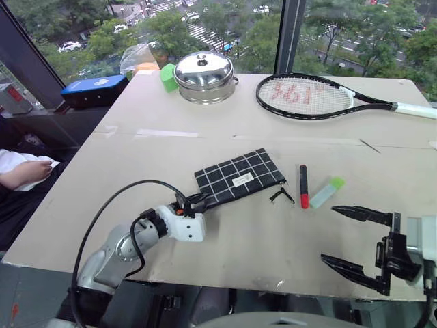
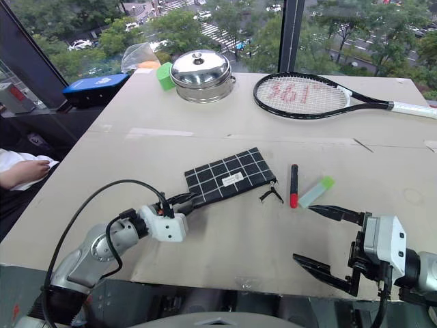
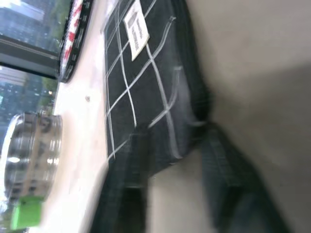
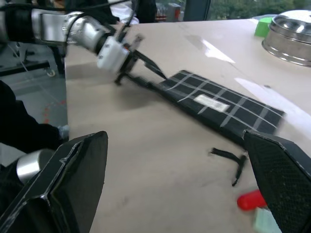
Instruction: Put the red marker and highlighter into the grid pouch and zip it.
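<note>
Left wrist view: left gripper [image 1: 199, 200] jaws pinch the near-left corner of the grid pouch [image 1: 239, 177], one finger on top of the fabric, one under the edge
Right gripper [image 1: 358, 240]: jaws spread wide, nothing between them, hovering over the near right edge of the worktop [image 1: 225, 130], clear of the pens
Grid pouch: flat on the worktop, lying diagonally, white label face up, zipper pull [image 1: 281, 195] trailing off its right end toward the marker
Red marker [image 1: 303, 185]: lies on the worktop just right of the zipper pull, red end toward the near edge, outside the pouch
Highlighter [image 1: 326, 192]: just right of the marker, angled, green cap pointing away, close beside the marker; contact can't be told; outside the pouch
Far side: steel lidded pot [image 1: 203, 77] with a green block [image 1: 167, 76] on its left, tennis racket [image 1: 328, 97] to its right, blue case [image 1: 94, 91] off the far-left corner
Left edge: a person's hand [image 1: 27, 171] in a white sleeve, well apart from the pouch
</note>
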### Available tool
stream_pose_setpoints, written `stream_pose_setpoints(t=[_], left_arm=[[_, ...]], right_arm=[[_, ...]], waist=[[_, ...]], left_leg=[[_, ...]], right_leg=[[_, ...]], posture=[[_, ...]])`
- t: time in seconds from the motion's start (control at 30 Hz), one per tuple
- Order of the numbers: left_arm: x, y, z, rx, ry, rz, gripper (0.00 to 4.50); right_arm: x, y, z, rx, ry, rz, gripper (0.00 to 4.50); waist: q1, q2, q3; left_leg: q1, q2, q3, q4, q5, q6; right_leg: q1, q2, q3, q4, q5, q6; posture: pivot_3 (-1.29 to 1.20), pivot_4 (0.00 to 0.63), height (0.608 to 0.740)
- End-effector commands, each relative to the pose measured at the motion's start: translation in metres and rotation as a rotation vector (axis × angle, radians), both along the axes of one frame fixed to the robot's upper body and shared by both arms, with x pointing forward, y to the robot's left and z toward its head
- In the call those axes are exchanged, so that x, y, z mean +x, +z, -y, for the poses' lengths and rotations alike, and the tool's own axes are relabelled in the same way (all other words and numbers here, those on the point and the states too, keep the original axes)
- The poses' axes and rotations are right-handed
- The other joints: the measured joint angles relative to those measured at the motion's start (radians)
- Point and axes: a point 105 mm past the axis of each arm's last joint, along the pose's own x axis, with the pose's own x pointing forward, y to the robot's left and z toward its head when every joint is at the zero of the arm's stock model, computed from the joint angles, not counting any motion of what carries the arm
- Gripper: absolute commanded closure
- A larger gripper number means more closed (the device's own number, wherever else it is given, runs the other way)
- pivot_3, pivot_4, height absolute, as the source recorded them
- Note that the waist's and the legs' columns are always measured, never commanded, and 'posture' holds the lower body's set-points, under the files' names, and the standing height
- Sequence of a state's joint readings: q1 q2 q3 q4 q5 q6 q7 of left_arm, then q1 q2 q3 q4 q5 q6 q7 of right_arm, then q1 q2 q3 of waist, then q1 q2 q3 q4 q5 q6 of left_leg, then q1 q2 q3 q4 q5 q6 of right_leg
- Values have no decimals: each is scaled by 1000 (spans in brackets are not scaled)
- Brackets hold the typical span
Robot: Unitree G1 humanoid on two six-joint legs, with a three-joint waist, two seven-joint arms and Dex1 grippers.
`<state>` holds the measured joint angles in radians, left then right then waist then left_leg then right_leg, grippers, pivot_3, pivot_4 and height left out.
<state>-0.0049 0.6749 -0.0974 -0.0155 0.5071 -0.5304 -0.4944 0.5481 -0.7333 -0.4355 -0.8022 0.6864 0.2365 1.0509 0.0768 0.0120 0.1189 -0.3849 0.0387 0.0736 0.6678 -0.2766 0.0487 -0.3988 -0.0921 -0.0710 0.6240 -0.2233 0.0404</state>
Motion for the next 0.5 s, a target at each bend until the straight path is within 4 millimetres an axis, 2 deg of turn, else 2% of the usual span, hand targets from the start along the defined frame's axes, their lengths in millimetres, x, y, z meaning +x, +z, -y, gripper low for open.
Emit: stream_pose_setpoints(t=[0.03, 0.1, 0.23, 0.3, 0.37, 0.43, 0.5], left_arm=[[3, -30, -7, 32, 60, -109, 4451], [5, -27, -4, 7, 62, -111, 4451], [5, -1, 4, -144, 82, -149, 4451], [5, 5, 6, -168, 83, -163, 4451], [5, 15, 6, -177, 83, -162, 4451], [5, 22, 6, -181, 79, -165, 4451], [3, 24, 8, -176, 65, -166, 4451]], right_arm=[[-2, 4, -10, 18, 15, 27, 0], [1, 1, -14, 27, -6, 17, 0], [26, -8, -26, 55, -164, 7, 0], [33, -9, -29, 52, -196, 9, 0], [59, -23, -24, -46, -359, -4, 0], [82, -37, -23, -51, -461, -110, 0], [100, -42, -25, -36, -526, -159, 0]], waist=[[0, 4, -1], [0, 5, -1], [-4, 5, 0], [-4, 5, 2], [-10, -2, 5], [-14, -11, 5], [-25, -17, 5]], left_leg=[[2, 0, 0, 0, 0, 0], [2, 0, 0, -1, 0, 0], [2, 0, -1, -2, 0, 0], [1, 0, -1, -1, 0, 0], [0, -1, 0, -1, 0, 0], [-5, 0, -1, 0, 0, 0], [-13, 1, -1, 2, 3, 4]], right_leg=[[2, -1, 0, 0, 0, 0], [2, -3, -1, 0, 0, 0], [3, -5, -4, 0, 0, 0], [2, -7, -5, 0, 0, 0], [2, -9, -7, 0, -1, 1], [-3, -8, -9, -1, -1, 1], [-9, -2, -9, -1, 2, -3]], posture=[[0, 150, 740], [0, 150, 740], [0, 150, 740], [0, 150, 740], [0, 150, 740], [0, 150, 740], [0, 150, 740]])
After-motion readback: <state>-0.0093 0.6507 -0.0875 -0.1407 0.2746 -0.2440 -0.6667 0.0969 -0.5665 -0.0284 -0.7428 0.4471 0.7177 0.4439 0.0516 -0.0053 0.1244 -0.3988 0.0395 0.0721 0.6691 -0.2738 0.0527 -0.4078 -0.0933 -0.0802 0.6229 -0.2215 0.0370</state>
